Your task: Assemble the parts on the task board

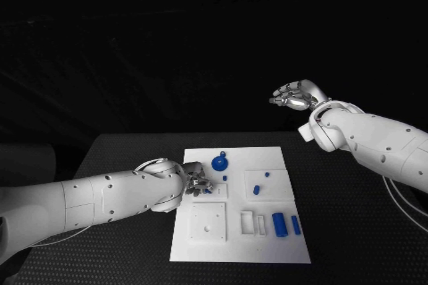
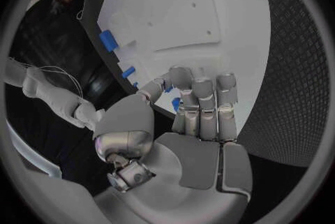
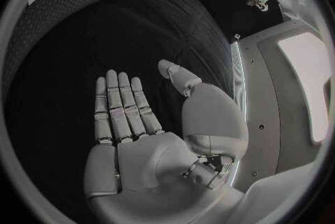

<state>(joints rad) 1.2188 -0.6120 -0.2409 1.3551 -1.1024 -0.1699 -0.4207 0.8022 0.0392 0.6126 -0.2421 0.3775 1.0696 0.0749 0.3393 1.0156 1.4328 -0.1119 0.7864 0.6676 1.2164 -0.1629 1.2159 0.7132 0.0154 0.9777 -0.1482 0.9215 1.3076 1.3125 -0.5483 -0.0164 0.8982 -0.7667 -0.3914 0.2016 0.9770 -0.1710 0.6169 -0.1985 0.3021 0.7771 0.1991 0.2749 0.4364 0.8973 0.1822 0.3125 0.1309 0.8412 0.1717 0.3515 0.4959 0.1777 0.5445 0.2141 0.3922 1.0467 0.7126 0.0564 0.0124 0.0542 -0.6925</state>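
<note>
The white task board (image 1: 268, 158) lies in the middle of the black table. My left hand (image 1: 198, 185) is over the board's left side, and its fingers pinch a small blue part (image 2: 175, 103) against the thumb, close above a flat rectangular plate. A round blue part (image 1: 219, 164) sits near the board's far edge, with a tiny blue part (image 1: 225, 177) just in front of it. Another blue part (image 1: 256, 189) stands right of centre. Two blue cylinders (image 1: 279, 224) lie side by side at the board's right. My right hand (image 1: 294, 96) hangs high beyond the table's far edge, fingers partly open, holding nothing.
A raised white square plate (image 1: 209, 221) and two narrow white frames (image 1: 252, 223) sit on the board's near half. Black textured table (image 1: 357, 235) runs around the board on all sides. Cables trail by the table's right edge (image 1: 403, 198).
</note>
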